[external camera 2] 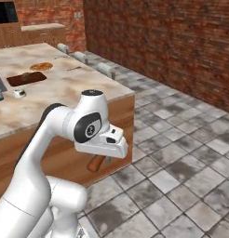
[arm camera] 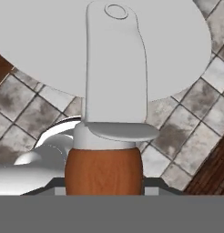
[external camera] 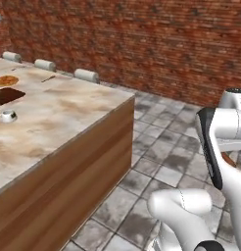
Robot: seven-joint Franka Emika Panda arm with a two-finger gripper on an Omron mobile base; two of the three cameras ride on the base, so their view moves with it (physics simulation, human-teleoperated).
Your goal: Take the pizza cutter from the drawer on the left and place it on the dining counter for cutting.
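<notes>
My gripper [arm camera: 104, 183] is shut on the pizza cutter [arm camera: 104, 169], holding it by its thick reddish-brown handle. Its wide pale blade [arm camera: 177, 41] spreads across the top of the hand view, over grey floor tiles. From the right base the handle [external camera 2: 95, 163] pokes out below the hand, where the gripper [external camera 2: 100, 156] hangs beside the counter's wooden front, below the top. The dining counter [external camera: 68, 108] [external camera 2: 74, 83] is the marbled beige top to the left. The drawer is out of view.
On the counter lie a dark cutting board [external camera: 5, 96] [external camera 2: 25, 78], a round brown food item [external camera 2: 41, 66], a small cup [external camera: 8, 116] [external camera 2: 19, 93] and a thin utensil [external camera 2: 74, 69]. Grey cylinders [external camera: 86, 75] line its far edge. A tiled floor [external camera 2: 181, 153] and brick wall lie beyond.
</notes>
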